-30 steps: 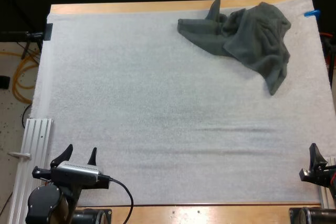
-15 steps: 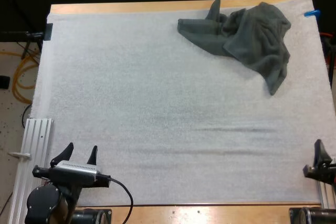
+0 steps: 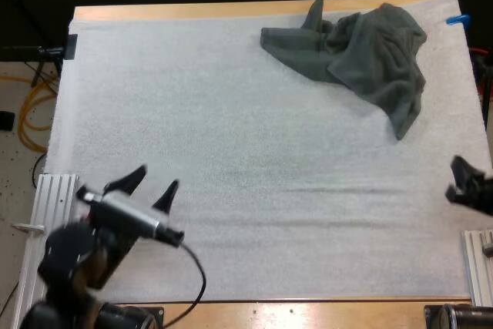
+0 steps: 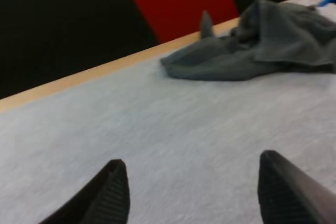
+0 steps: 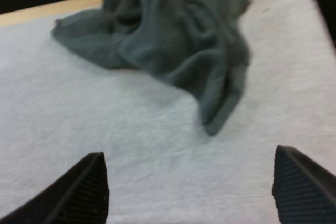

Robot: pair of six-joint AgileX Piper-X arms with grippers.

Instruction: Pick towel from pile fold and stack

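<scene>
A crumpled dark grey-green towel lies in a heap at the far right of the white mat, one corner sticking up by the far edge. My left gripper is open over the mat's near left part, far from the towel. At the right edge of the mat my right gripper hovers open, with the towel ahead of it and nothing between its fingers.
A metal rail runs along the mat's near left side and another at the near right. The wooden table edge borders the far side. Wide bare mat lies between the grippers and the towel.
Both arms have moved forward over the mat. My left gripper rose and swung toward the middle; my right gripper advanced along the right edge toward the towel. The towel has not moved.
</scene>
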